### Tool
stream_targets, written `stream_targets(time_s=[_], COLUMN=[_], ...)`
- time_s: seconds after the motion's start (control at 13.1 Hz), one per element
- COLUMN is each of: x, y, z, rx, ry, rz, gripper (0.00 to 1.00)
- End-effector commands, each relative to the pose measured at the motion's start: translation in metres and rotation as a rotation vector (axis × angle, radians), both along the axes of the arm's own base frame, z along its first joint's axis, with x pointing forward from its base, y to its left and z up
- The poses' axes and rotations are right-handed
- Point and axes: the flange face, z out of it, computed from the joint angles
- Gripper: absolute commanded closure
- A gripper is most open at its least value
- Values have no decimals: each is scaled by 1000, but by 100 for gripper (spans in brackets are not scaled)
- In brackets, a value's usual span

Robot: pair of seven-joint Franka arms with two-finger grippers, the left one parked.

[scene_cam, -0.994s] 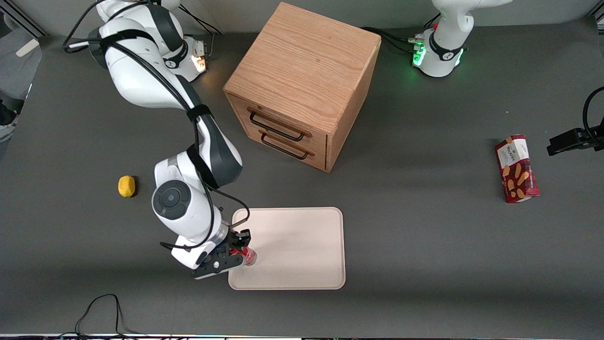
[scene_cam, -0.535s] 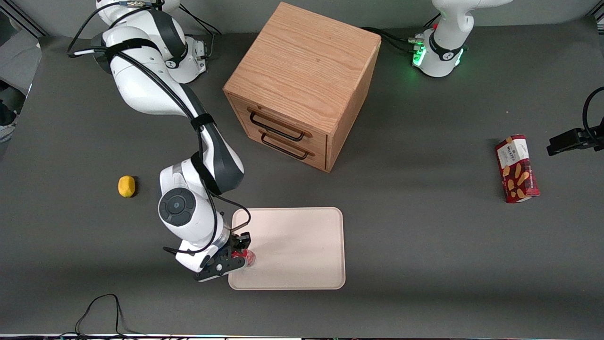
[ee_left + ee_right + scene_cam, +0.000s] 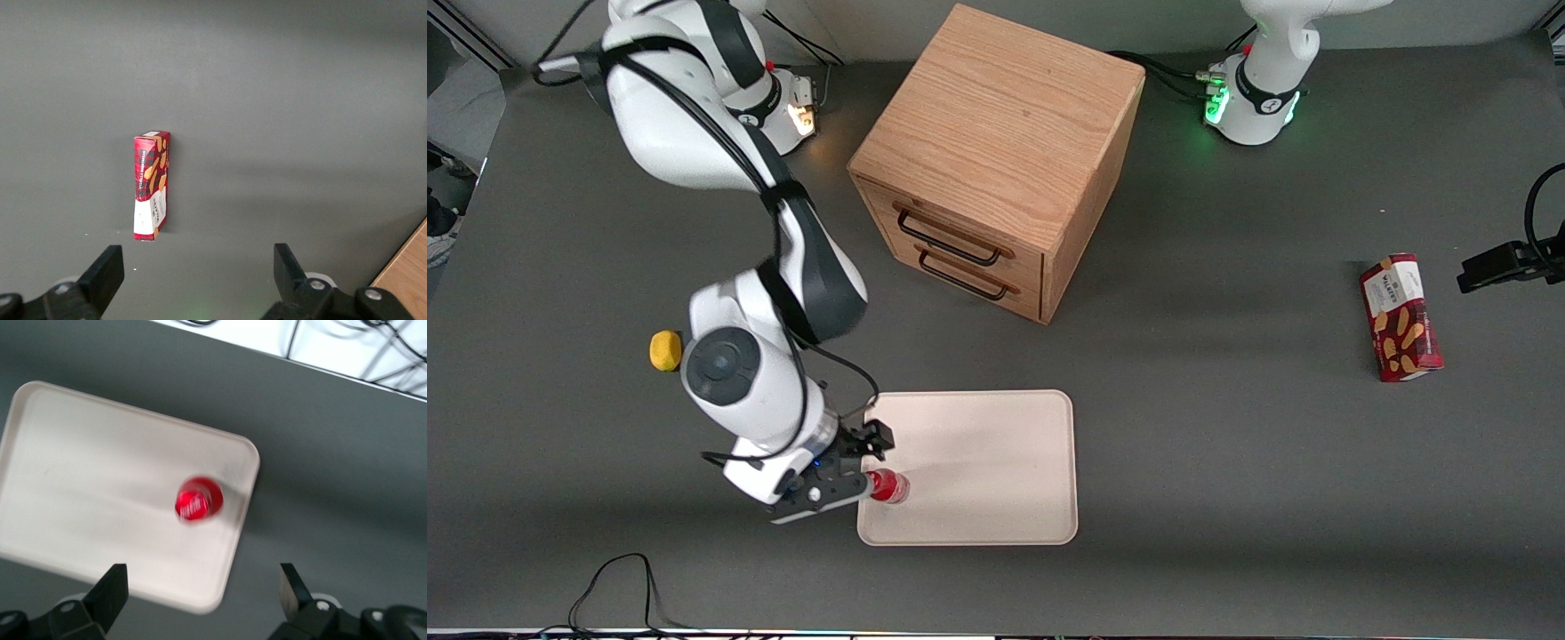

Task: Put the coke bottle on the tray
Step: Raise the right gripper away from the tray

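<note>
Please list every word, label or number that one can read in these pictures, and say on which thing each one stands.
Biscuit box: a white label with a brand word in capitals, too small to read surely.
Coke bottle, standing on the tray: white script, too blurred to read.
The open end effector, beside the bottle, and the wooden drawer cabinet carry no text.

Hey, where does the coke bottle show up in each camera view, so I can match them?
Front view: coke bottle upright on the tray, near the working arm's end, beside the open tool.
Right wrist view: bottle seen cap-on, near a tray corner.
Left wrist view: not in it.
Shared landmark: the tray.
</note>
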Motion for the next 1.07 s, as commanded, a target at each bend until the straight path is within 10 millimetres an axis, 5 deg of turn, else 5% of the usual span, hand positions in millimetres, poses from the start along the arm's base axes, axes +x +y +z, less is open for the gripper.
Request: stream_targets(time_s=[0.0,0.15,0.46,0.76,0.99], x=[-53,-88,-133,-154,-157], y=[-30,-50,-145,-242,-280], z=[86,131,193,216,220], rx=[-33,-47,-45,-30,-23], ry=[76,111,122,109,109], rz=[-37,-47,-106,-141,-196], gripper=[0,0,0,0,0])
